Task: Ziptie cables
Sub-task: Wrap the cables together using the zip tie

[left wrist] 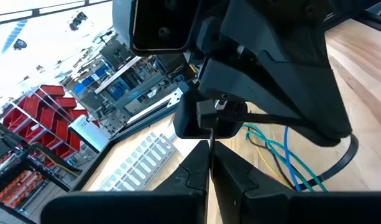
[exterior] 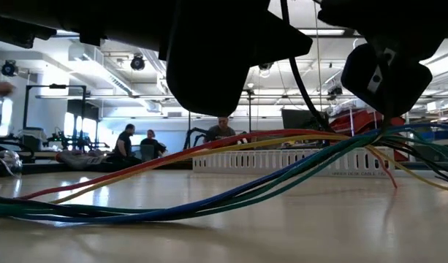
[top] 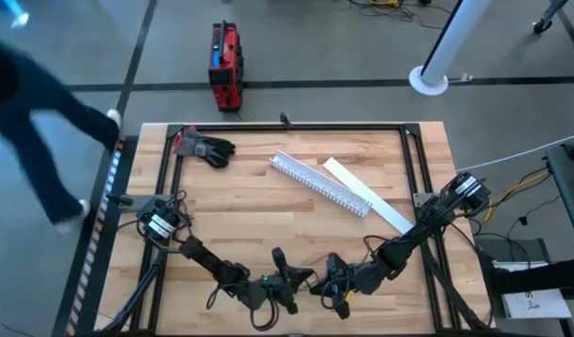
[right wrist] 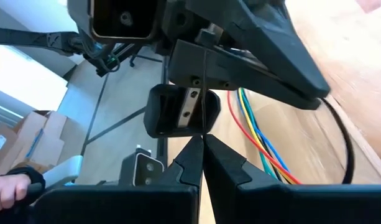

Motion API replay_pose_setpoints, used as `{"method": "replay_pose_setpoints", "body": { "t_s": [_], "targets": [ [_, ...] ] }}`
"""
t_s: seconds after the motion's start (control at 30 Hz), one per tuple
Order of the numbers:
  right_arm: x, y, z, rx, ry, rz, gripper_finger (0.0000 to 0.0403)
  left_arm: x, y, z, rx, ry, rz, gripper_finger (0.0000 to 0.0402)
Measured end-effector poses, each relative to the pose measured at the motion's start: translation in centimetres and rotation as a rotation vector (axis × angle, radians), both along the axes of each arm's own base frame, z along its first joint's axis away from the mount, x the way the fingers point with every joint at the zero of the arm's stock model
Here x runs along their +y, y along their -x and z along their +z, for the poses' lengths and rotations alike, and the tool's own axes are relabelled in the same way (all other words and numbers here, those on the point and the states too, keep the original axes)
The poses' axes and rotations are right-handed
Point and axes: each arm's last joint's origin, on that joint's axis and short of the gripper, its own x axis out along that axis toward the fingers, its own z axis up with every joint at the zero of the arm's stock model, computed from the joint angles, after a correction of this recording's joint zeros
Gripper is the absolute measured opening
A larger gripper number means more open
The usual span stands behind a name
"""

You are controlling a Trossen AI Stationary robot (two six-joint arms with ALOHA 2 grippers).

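Wooden table (top: 268, 206), cables (exterior: 231, 193) at its near edge, lying under and between our two grippers. Left gripper (top: 272, 290) has its fingers pressed together on a thin strand we can't identify, maybe the ziptie. Right gripper (top: 335, 285) meets it nose to nose, fingers closed too, on a similar thin strand. We judge the tie is being threaded: keep tips aligned, keep the bundle gathered, pull slowly.
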Motion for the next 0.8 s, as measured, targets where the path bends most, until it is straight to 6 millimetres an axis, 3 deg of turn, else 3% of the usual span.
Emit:
{"method": "replay_pose_setpoints", "body": {
  "t_s": [0.8],
  "targets": [
    [-0.71,-0.89,0.56,-0.031,-0.052,-0.043,0.0000,0.26,0.14,0.03,0.081,-0.222,0.098,0.0000]
  ]
}}
